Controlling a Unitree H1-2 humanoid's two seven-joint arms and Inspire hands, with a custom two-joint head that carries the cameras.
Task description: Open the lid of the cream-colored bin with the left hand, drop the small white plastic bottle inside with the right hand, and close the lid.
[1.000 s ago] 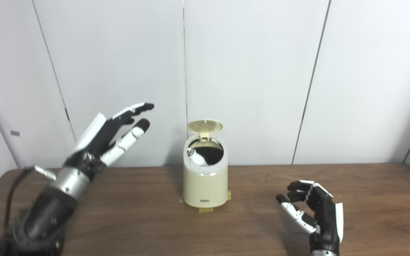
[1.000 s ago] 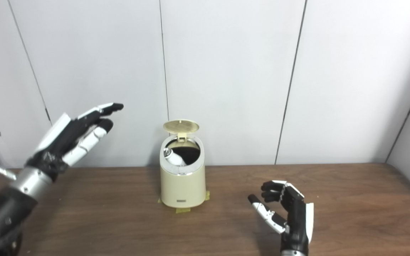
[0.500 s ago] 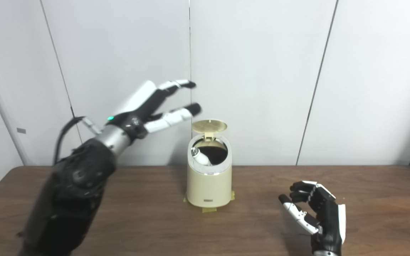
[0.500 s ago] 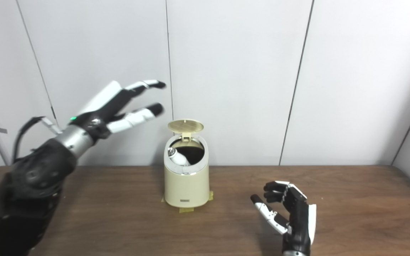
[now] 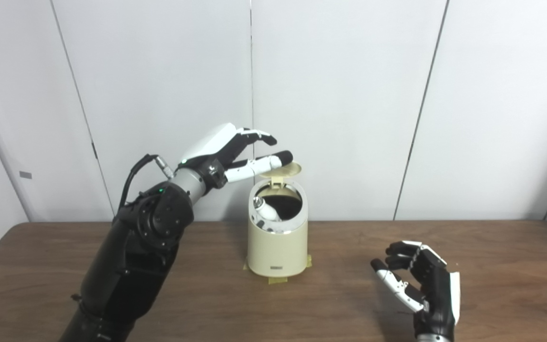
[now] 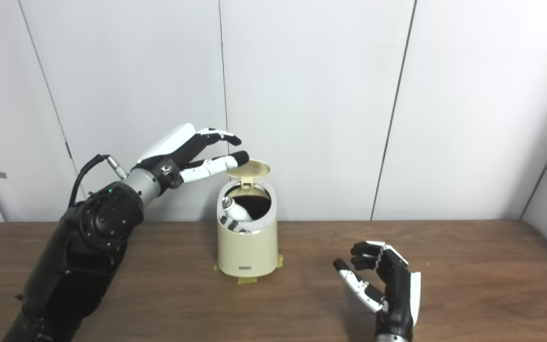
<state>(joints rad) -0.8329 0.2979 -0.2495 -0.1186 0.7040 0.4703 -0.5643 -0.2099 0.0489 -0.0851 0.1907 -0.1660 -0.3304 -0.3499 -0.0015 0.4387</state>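
Bottle (image 5: 265, 209) lies tilted inside the bin (image 5: 277, 242), cap toward 10 o'clock, leaning on the inner wall; drop step looks done. Bin stands mid-table (image 5: 207, 294) on tape tabs (image 5: 278, 280), presumably so it won't slide when pushed. Lid (image 5: 284, 167) is up on its hinge at the bin's 12 o'clock edge. Left hand (image 5: 228, 154) at 10 o'clock of the lid, fingers spread, holding nothing; thumb tip nearer the camera than the lid, not yet touching it, moving in to press it down, judging by the pose. Right hand (image 5: 420, 285) rests at 4 o'clock from the bin, well apart, fingers loosely curled, empty, out of the lid's way.
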